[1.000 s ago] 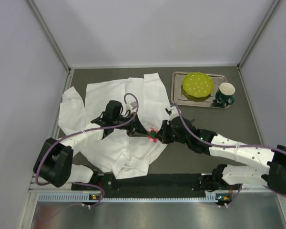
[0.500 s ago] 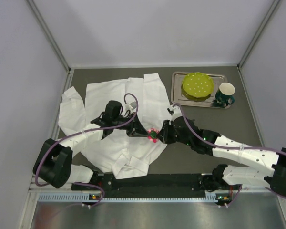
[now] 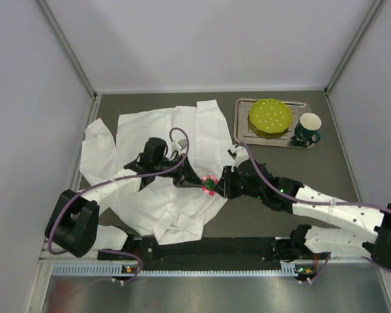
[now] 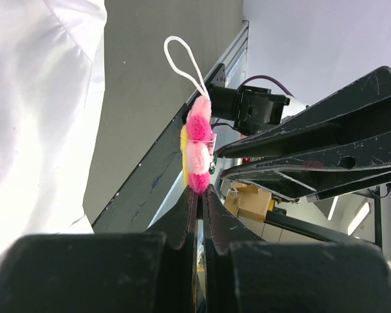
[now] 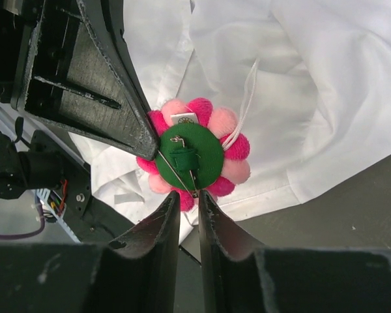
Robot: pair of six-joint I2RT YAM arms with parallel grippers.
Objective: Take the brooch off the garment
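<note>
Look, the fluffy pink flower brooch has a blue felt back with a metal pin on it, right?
Not blue: the fluffy pink flower brooch has a green felt back with a metal pin on it. The right wrist view shows it.

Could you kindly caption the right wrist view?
Left hand grips the brooch by its edge, green back and pin facing the camera, garment behind.

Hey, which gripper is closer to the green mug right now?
Right. The right gripper is at the brooch, below and left of the mug. The left gripper pinches the brooch from its other side, farther left over the shirt.
</note>
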